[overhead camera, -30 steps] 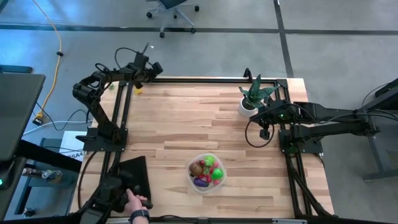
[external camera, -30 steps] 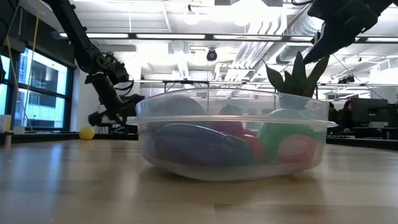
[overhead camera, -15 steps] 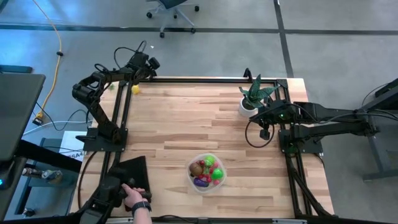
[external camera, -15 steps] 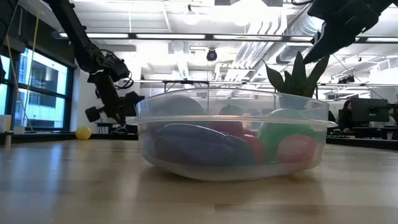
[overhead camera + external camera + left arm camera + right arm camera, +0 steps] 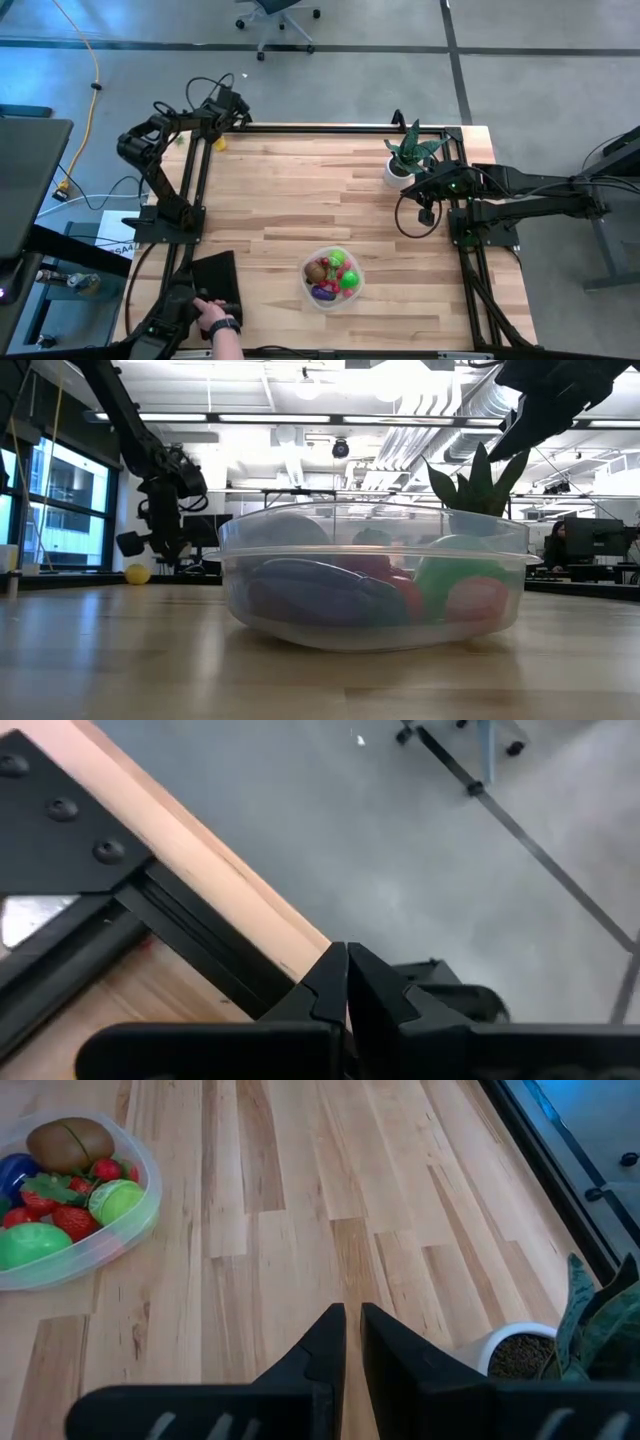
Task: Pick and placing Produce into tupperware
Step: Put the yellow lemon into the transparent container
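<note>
Tupperware [image 5: 331, 277] w/ produce [image 5: 332, 276] nr front edge of bench [image 5: 290, 200]; yellow piece [image 5: 220, 145] far-left corner. Left tool [image 5: 243, 122] clenched empty; right tool [image 5: 426, 215] clenched, empty.

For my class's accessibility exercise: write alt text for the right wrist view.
A clear round tupperware holding toy produce sits on a wooden table. Nearer the camera, the right gripper hangs empty and nearly shut above bare wood, beside a white pot with a green plant.

Open bare table [image 5: 290, 200] between corner plant [image 5: 408, 158] and near-edge tupperware [image 5: 333, 277].
</note>
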Robot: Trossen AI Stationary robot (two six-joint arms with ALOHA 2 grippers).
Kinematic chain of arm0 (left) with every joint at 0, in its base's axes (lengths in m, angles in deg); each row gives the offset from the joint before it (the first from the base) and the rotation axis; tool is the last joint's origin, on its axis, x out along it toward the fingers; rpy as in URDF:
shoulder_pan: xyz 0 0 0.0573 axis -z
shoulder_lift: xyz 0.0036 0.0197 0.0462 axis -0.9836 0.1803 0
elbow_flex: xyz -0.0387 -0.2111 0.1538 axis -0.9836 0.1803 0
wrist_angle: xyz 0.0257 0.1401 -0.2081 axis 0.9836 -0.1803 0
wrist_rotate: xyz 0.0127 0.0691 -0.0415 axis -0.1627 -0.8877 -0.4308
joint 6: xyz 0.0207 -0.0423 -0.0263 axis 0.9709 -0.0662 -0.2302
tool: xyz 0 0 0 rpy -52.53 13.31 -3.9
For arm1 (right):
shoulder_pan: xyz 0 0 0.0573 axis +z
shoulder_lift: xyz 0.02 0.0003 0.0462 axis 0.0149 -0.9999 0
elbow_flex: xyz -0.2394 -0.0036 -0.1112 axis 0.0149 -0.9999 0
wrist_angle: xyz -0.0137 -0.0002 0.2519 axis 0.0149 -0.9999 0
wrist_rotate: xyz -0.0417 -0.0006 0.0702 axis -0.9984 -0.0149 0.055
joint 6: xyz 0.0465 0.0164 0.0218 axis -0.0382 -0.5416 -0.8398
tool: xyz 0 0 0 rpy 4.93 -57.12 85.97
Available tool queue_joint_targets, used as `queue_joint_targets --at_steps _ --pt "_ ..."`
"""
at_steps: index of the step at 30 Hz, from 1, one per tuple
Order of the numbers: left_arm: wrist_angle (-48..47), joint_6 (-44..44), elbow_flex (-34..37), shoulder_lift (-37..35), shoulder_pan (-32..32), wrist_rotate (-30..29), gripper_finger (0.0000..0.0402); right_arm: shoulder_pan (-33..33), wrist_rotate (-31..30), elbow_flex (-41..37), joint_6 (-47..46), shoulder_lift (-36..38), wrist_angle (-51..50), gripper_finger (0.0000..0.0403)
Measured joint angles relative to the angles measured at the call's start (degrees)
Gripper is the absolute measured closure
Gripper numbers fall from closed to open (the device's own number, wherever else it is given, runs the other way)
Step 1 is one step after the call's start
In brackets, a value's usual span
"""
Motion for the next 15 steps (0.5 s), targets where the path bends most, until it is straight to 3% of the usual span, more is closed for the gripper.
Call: queue_joint_targets --at_steps 7,15 --pt "0.1 1.3 0.0 1.1 0.0 -3.0 0.0401 0.0 0.0 0.0 0.0 0.0 0.0 0.0377" --pt "0.7 3.8 0.0 2.9 0.0 -1.9 0.0401 0.0 0.0 0.0 0.0 0.0 0.0 0.0377"
